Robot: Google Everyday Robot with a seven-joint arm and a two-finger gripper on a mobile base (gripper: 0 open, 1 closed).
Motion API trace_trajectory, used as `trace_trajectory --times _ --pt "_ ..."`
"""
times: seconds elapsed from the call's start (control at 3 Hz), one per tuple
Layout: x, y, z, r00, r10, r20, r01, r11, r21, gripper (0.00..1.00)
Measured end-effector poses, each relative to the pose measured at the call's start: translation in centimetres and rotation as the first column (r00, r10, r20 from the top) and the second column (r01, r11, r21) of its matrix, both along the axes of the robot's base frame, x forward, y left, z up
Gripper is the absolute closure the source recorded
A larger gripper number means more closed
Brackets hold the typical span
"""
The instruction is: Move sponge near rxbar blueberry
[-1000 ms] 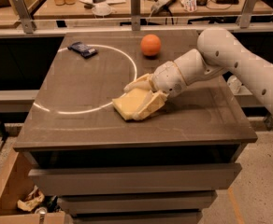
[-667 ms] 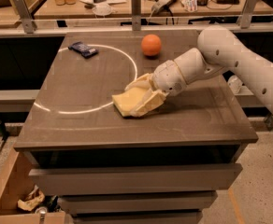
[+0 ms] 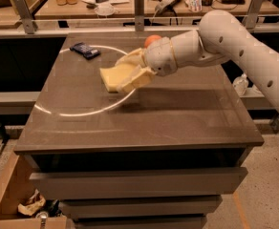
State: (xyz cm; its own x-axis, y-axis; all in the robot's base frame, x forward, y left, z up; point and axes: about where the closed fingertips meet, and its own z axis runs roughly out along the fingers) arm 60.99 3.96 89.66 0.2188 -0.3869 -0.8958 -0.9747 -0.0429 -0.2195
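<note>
Hovering sponge [image 3: 113,75]: pale yellow foam pad, held clear of the tabletop [image 3: 187,123] over its middle, a little toward the far edge; it is tilted, and its shadow falls on the surface just below it.
Gripper [image 3: 130,70]: over the middle of the tabletop, reaching in from the right edge; its jaws are clamped on the sponge, one pale finger on the pad's far side and one on its near side.
Arm [image 3: 235,37]: white, reaching in from beyond the right edge and crossing the far right corner.
Rxbar blueberry [image 3: 84,50]: dark blue flat bar, lying by the far left corner, well apart from the sponge.
White ring [image 3: 82,112]: thin circle marked on the left half of the tabletop; the bar lies at its far arc and the sponge hangs over its right side.
Orange ball [image 3: 151,40]: near the far edge, partly hidden behind the gripper.
</note>
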Motion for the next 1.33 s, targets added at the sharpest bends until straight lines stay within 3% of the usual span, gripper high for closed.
trace_trajectory --times 0.33,0.67,1.0,1.33 --pt "2.4 0.5 0.9 0.9958 -0.082 0.040 0.081 0.996 0.033 1.00" --pt "2.4 0.5 0.9 0.9958 -0.082 0.040 0.081 0.996 0.033 1.00" --pt "2.9 0.4 0.6 0.9872 -0.146 0.065 0.144 0.989 0.032 1.00" --pt "3.5 -0.7 -0.5 0.9535 -0.270 0.134 0.273 0.962 -0.006 1.00"
